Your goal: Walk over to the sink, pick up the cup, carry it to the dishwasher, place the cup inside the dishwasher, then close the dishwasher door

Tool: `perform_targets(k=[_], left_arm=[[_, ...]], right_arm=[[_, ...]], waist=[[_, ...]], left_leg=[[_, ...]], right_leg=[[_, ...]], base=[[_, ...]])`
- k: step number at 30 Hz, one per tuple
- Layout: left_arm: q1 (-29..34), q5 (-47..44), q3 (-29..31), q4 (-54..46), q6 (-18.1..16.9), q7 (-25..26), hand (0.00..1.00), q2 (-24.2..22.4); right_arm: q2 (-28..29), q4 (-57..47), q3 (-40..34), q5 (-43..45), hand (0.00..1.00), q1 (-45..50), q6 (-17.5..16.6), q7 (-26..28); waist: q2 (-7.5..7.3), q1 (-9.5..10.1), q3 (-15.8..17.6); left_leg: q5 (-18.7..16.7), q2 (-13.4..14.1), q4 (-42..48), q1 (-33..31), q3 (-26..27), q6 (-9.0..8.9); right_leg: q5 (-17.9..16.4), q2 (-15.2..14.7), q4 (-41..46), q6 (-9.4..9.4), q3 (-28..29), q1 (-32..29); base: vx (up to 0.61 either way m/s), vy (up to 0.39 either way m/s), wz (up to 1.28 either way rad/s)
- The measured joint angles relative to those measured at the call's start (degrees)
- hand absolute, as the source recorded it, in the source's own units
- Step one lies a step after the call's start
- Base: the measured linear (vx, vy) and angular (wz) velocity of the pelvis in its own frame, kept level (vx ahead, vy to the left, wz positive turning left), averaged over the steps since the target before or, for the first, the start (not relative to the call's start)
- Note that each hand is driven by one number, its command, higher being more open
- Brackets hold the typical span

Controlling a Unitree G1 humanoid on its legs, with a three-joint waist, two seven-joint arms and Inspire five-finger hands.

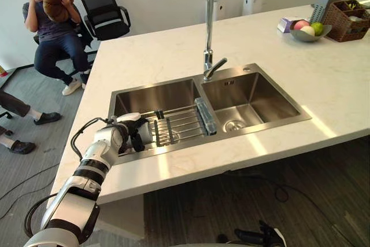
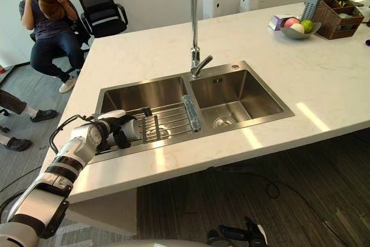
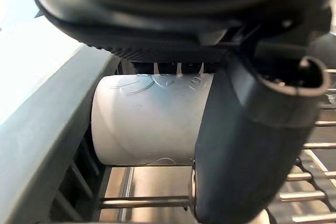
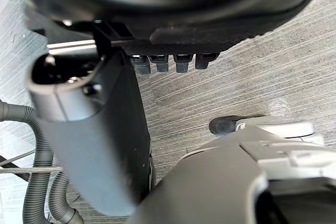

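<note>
Left hand (image 1: pixel 134 133) closing round the cup (image 3: pixel 147 119) over the rack (image 1: pixel 182 122); lift it straight up, clear of the sink (image 1: pixel 156 93) wall

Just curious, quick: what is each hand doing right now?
Left hand: closing around the white cylindrical cup.
Right hand: open, holding nothing.

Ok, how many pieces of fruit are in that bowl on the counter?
3: a pink one at the left, a pale one in front, a green one at the right. Others may lie hidden under them in the grey bowl.
</note>
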Motion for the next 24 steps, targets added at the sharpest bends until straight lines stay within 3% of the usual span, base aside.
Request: perform_targets(k=[8,12,15,20,24], left_arm=[[0.0,0.79,3.39,2.91,0.56,3.3,0.0,-1.35],[0.29,-2.54,3.45,4.35,-2.44,6.85,0.0,-0.98],[1.52,-8.68,3.45,3.49,-4.77,10.01,0.0,-0.27],[9.04,-29.03,3.94,-13.04,-6.93,12.07,0.0,0.47],[13.49,-45.43,9.68,-26.98,-7.9,13.48,0.0,-1.03]], right_arm=[[0.04,0.24,-0.03,-1.02,1.0,-0.33,0.0,0.3],[0.04,0.26,-0.04,-1.08,1.0,-0.31,0.05,0.25],[0.26,0.26,-0.05,-1.19,1.0,-0.29,0.05,-0.11],[0.61,0.32,-0.32,-1.2,1.0,0.56,-0.61,-1.48],[0.81,1.85,-1.31,-1.38,1.0,0.67,-1.79,-1.94]], waist=[[0.02,-0.23,-0.05],[0.09,-0.19,-0.1],[0.03,0.0,-0.06],[-0.42,2.16,0.12],[-0.53,4.26,0.1]], left_leg=[[-0.21,0.59,0.23,0.6,0.87,-0.19],[-0.22,0.65,0.26,0.68,0.57,-0.22],[-0.21,0.58,0.28,0.37,-0.05,-0.21],[-0.11,0.39,0.3,-0.46,-1.29,-0.09],[-0.11,0.15,0.3,-0.52,-1.91,-0.08]], right_leg=[[-0.11,0.71,0.02,-0.18,0.66,0.18],[-0.17,0.73,0.02,-0.3,0.36,0.4],[-0.29,0.57,0.01,-0.28,-0.15,0.37],[-0.19,0.24,0.33,-0.49,-1.34,0.24],[-0.25,0.17,0.34,-0.4,-1.95,0.54]], base=[[0.0,-0.006,-0.05],[-0.01,-0.002,0.03],[-0.03,-0.005,0.1],[0.01,0.0,0.12],[0.01,0.008,0.09]])
